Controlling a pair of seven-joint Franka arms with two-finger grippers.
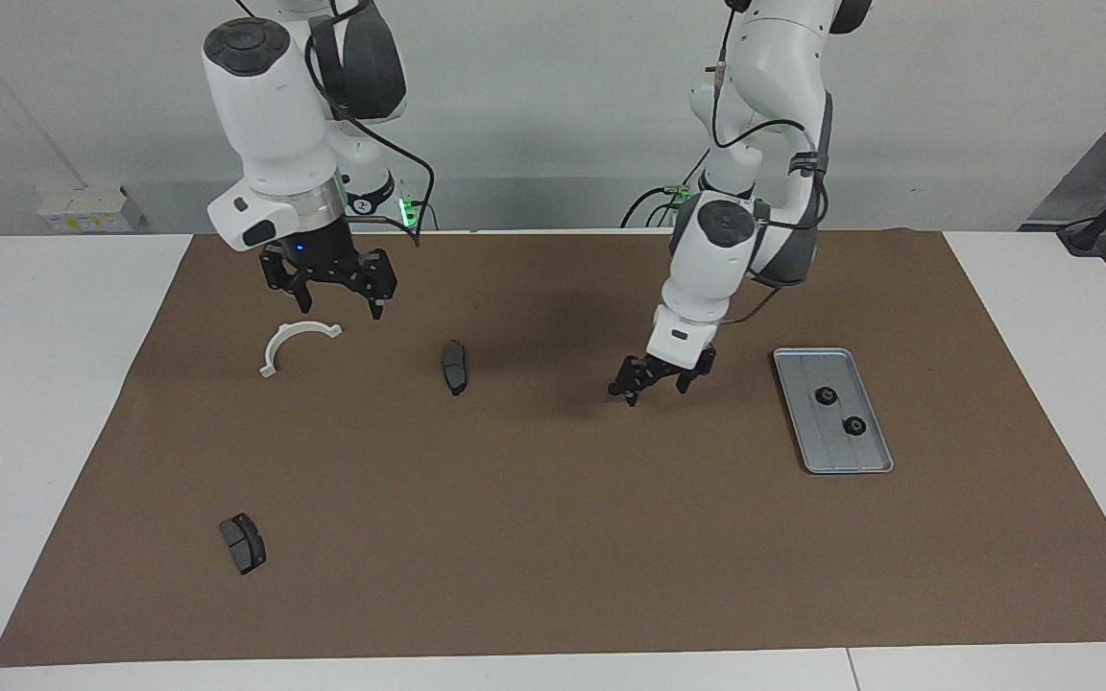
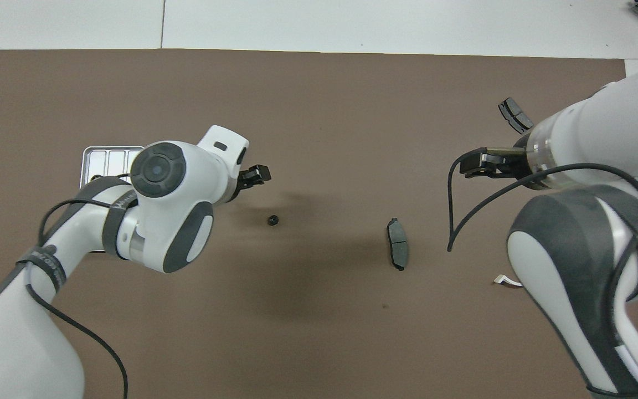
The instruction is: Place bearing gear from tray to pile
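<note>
White table [image 1: 35,384] against a pale wall [image 1: 534,115], with a brown mat [image 1: 553,537] covering most of the top. Toward the left arm's end of the mat, a ridged silver tray [image 1: 831,453], long side running away from the robots, with two black gears [image 1: 826,394] inside it, one nearer to the robots than the other and not touching.

Bearing gear [image 2: 273,220] out of the tray: small, black, alone on bare mat between the tray and the central brake pad [image 1: 454,367], well apart from both. Shows only from overhead; hidden by the gripper in the facing view.

Left gripper [image 1: 655,389] low over that same patch of mat, tilted, fingers spread wide. Grips nothing. From overhead, a strip of bare mat between the fingertips and the gear, so no contact to be seen.

Right gripper [image 1: 340,309] up in the air over open mat between the white half-ring bracket [image 1: 296,344] and the brake pad farthest from the robots, fingers likewise spread and pointing down. Holds nothing.

Toward the right arm's end, three loose parts widely scattered: bracket nearest to the robots, central brake pad beside it toward the middle of the mat, second brake pad [image 1: 243,543] farthest from the robots and well apart from the other two. From overhead, most of the bracket covered by the right arm, only one white tip showing.
</note>
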